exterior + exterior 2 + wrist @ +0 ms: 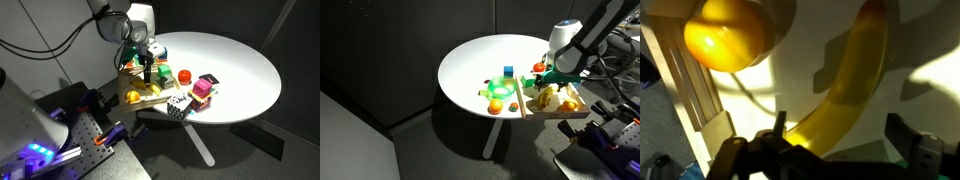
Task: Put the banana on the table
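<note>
The white jointed robot arm (140,18) bends over, its wrist turned down so the black two-fingered gripper (146,68) points straight downward. In the wrist view its dark fingers (915,150) stand spread wide apart.

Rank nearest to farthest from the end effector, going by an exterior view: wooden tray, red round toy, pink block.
1. wooden tray: directly under the end effector.
2. red round toy: just off the tray's edge, on the side away from the arm.
3. pink block: farther out past the red toy.

An arm (582,40) over a wooden tray (560,113) on the round white table (480,55)
</note>
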